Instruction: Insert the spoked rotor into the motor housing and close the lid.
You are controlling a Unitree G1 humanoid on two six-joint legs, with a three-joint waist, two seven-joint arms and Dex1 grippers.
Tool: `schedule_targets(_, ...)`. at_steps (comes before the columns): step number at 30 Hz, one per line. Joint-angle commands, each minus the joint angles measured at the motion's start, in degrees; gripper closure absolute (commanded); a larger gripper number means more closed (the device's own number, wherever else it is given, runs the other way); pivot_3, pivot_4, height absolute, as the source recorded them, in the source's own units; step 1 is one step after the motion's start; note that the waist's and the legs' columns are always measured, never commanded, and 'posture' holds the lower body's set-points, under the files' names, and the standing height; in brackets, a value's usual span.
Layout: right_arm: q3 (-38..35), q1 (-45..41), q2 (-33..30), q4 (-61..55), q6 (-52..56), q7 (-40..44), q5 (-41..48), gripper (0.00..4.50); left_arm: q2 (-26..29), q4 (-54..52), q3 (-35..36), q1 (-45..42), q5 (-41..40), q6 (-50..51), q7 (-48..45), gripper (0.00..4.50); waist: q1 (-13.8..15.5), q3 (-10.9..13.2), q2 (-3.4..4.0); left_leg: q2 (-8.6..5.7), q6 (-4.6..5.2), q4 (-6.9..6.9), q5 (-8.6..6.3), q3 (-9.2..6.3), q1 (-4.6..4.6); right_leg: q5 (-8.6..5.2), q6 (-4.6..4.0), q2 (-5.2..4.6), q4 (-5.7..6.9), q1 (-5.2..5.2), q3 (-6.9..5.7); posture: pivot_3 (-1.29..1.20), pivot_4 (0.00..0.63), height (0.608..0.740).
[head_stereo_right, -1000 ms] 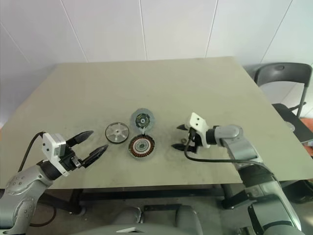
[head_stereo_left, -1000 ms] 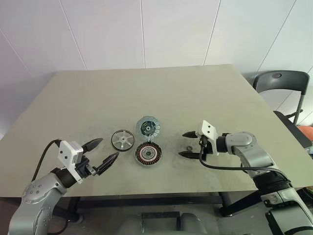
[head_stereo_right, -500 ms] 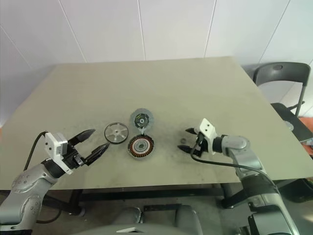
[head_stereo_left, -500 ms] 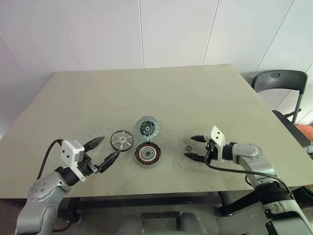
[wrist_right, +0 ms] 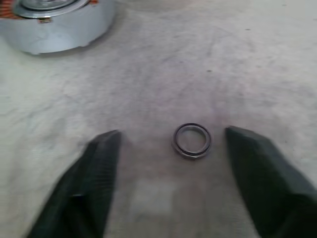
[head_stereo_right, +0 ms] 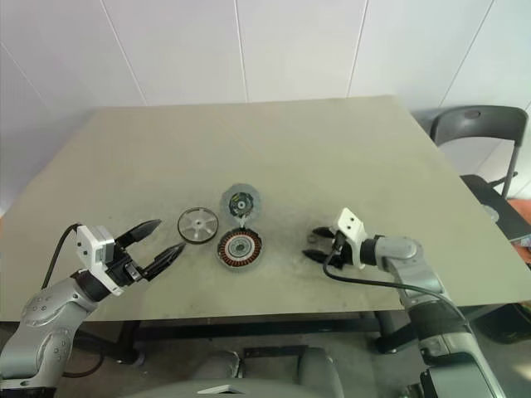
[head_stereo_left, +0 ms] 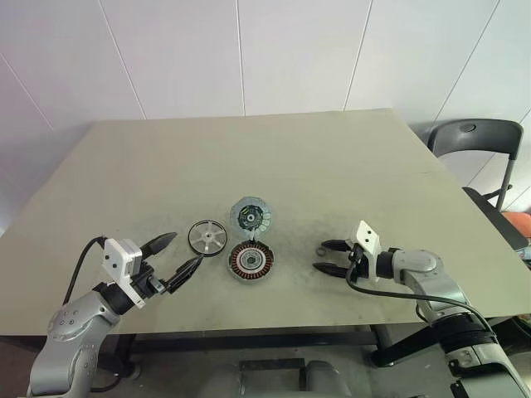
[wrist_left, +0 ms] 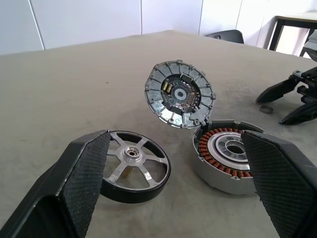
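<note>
Rotor (head_stereo_left: 207,236) flat on table (head_stereo_left: 332,166), just left of housing (head_stereo_left: 251,261); lid (head_stereo_left: 251,216) propped at its far rim. Left gripper (head_stereo_left: 177,257) apart, empty. Right gripper (head_stereo_left: 326,256) apart around small ring (wrist_right: 192,140); closing could flick it away

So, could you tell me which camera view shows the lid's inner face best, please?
The left wrist view: the lid stands tilted up behind the motor housing, its dark hub and marks facing the camera. Both eye views show it as a small disc from above.
</note>
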Motion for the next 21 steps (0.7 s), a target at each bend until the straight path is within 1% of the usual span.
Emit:
schedule_targets(1, 0.3, -1.1, -0.3, 2.6, -1.2, -0.1, -1.8, 2.29, 0.2, 1.0, 0.6, -0.4, 0.4, -2.6, -1.5, 0.0, 0.0, 0.0, -0.01, 0.0, 0.0, 0.01, 0.0, 0.0, 0.03, 0.0, 0.0, 0.0, 0.01, 0.02, 0.0, 0.0, 0.0, 0.74)
schedule_targets(5, 0.4, -1.2, -0.5, 3.2, -0.3, 0.8, -1.4, 3.65, 0.5, 2.9, 0.9, 0.8, 1.2, -4.9, -3.0, 0.0, 0.0, 0.0, -0.02, 0.04, 0.0, 0.19, 0.0, 0.09, 0.06, 0.02, -0.04, 0.0, 0.02, 0.14, 0.0, 0.0, 0.0, 0.74)
schedule_targets(6, 0.4, -1.2, -0.6, 3.3, -0.2, 1.0, -1.3, 3.84, 0.6, 3.0, 0.9, 1.2, 1.5, -5.3, -3.2, 0.0, 0.0, 0.0, -0.03, 0.05, -0.03, 0.25, -0.02, 0.14, 0.06, 0.02, -0.05, -0.01, 0.01, 0.15, 0.0, 0.0, 0.0, 0.74)
schedule_targets(9, -0.1, -1.7, -0.8, 1.5, 2.5, 2.6, 0.5, 3.84, 0.8, 2.9, 1.4, 3.6, 0.3, -5.4, -5.1, 0.0, -0.1, 0.0, -0.05, 0.06, -0.13, 0.32, -0.08, 0.18, 0.04, 0.02, -0.06, -0.03, -0.05, 0.18, 0.0, 0.0, 0.0, 0.74)
schedule_targets(14, 0.5, -3.6, -1.1, -2.7, 5.3, 6.2, 2.6, 3.84, 2.1, 2.8, 1.0, 5.9, -0.7, -4.9, -8.9, 0.0, 0.0, 0.0, -0.03, 0.09, -0.03, 0.13, -0.02, 0.19, -0.03, 0.02, -0.07, -0.05, -0.1, 0.05, 0.0, 0.0, 0.0, 0.74)
schedule_targets(21, 3.4, -8.9, 0.2, -10.1, 10.6, 11.9, 4.7, 3.84, 4.2, 3.2, -0.1, 5.1, 0.3, -6.0, -12.3, 0.0, -0.1, 0.0, 0.03, 0.12, -0.02, -0.05, -0.02, 0.2, -0.1, 0.03, -0.06, -0.05, -0.09, -0.14, -0.01, 0.0, 0.0, 0.74)
